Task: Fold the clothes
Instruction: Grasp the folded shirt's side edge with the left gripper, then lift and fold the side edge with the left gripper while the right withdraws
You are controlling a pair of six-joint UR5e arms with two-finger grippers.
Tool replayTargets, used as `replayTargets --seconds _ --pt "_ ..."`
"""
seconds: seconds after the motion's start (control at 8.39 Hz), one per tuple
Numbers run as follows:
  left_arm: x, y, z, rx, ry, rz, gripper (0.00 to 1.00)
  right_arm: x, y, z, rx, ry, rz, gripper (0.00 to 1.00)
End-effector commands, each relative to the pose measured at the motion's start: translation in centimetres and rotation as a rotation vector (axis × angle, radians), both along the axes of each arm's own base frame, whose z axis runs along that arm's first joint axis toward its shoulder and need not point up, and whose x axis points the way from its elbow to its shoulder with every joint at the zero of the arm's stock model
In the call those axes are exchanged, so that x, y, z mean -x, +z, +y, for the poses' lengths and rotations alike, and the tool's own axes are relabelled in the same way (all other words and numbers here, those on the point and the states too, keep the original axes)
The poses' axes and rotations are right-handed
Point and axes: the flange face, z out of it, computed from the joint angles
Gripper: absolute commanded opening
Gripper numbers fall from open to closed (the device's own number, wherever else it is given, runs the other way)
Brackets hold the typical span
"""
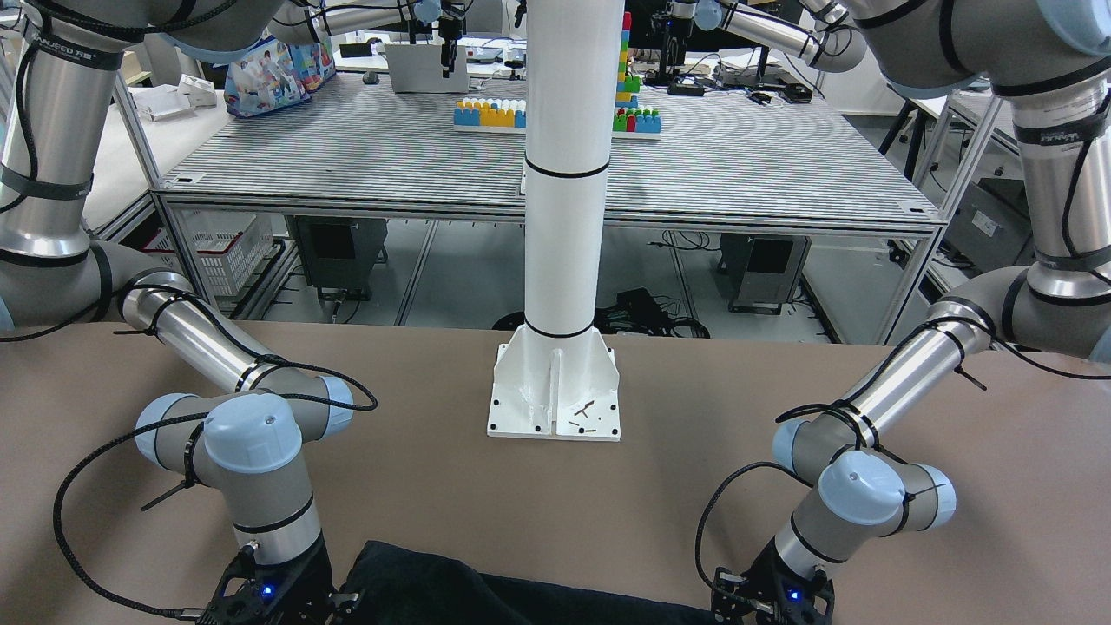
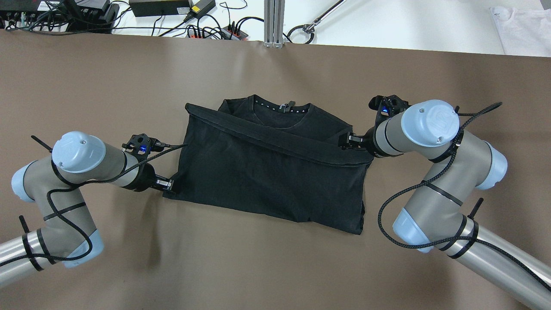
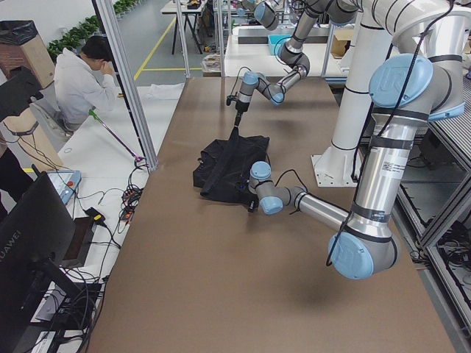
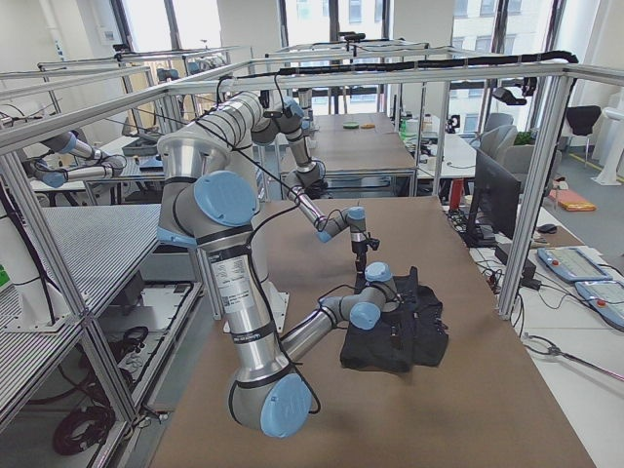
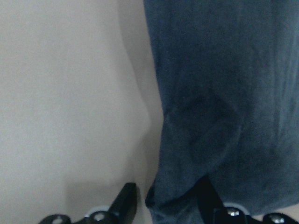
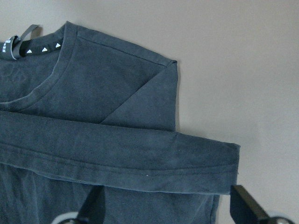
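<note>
The clothes, a black T-shirt, lie on the brown table with the collar at the far side. The bottom hem is folded up in a slanted band across the chest. My left gripper sits low at the shirt's near left corner. In the left wrist view my left gripper is open, with that corner between its fingers but not clamped. My right gripper is at the right end of the folded band. In the right wrist view my right gripper is wide open, with the band lying flat between the fingers.
The white pole and its base plate stand at the robot's edge of the table. Cables and power bricks lie beyond the far edge, with a white cloth at the far right. A person sits off the table's far side.
</note>
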Motion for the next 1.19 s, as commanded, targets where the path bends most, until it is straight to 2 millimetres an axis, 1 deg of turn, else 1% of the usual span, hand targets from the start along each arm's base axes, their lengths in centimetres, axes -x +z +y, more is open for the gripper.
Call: replayTargets --seconds 0.0,0.24,0.48,0.6,0.71,0.83,0.95,1.07 --pt "0.3 -0.2 0.1 0.005 -0.01 0.015 0.0 0.0 0.1 0.0 0.001 0.001 0.001 0.94" --pt "0.5 0.2 0.2 0.014 -0.017 0.019 0.0 0.0 0.1 0.0 0.001 0.002 0.0 0.94" --pt "0.7 -0.4 0.3 0.01 -0.018 0.028 0.0 0.0 0.1 0.0 0.001 0.0 -0.001 0.94" --pt "1.7 -0.7 -0.7 0.002 -0.044 0.031 0.0 0.0 0.0 0.0 0.0 0.0 -0.002 0.94" --pt "4.5 -0.5 -3.3 0.002 -0.093 0.022 0.0 0.0 0.0 0.0 0.0 0.0 -0.002 0.94" --pt "6.8 0.6 -6.1 0.005 -0.139 -0.006 0.0 0.0 0.0 0.0 0.001 0.001 -0.002 0.94" --pt "8.3 1.0 -10.1 -0.028 -0.166 -0.036 0.0 0.0 0.0 0.0 0.001 0.001 -0.002 0.94" --pt "9.0 1.0 -15.1 -0.055 -0.186 -0.073 0.0 0.0 0.0 0.0 0.0 0.0 -0.002 0.94"
